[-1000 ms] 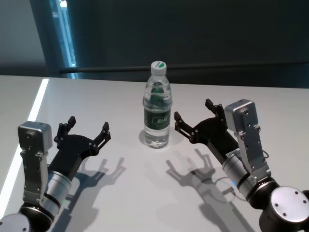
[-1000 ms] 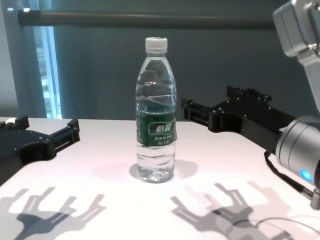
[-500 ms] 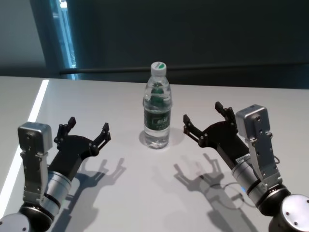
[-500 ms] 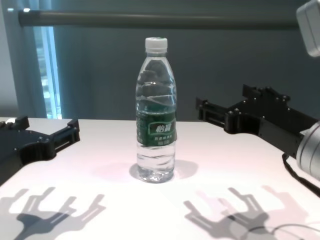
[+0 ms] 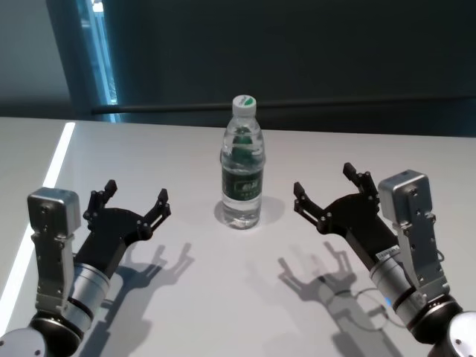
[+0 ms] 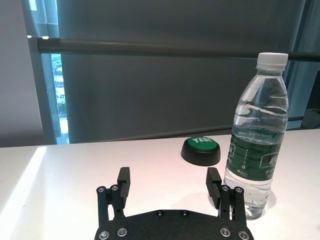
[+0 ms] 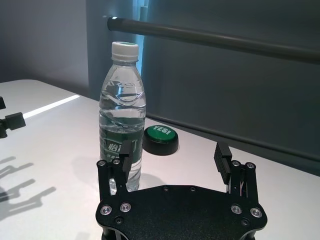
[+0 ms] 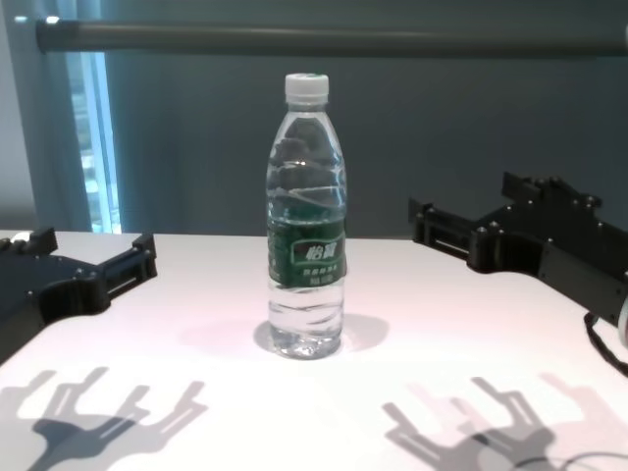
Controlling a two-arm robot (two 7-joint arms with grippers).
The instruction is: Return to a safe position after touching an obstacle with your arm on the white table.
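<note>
White table (image 5: 186,297), bottle (image 5: 242,175) upright, clear of right jaws

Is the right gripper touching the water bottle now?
Apart. In the head view, bare white table shows between the right gripper and the water bottle.

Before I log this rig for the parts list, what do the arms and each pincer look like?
Both match: each pincer, left pincer and right pincer, is matte black with a flat palm plate studded with silver screws and slim segmented fingers. The wrists are brushed silver cylinders carrying grey box-shaped modules. The right wrist has a thin cable and a small blue light.
</note>
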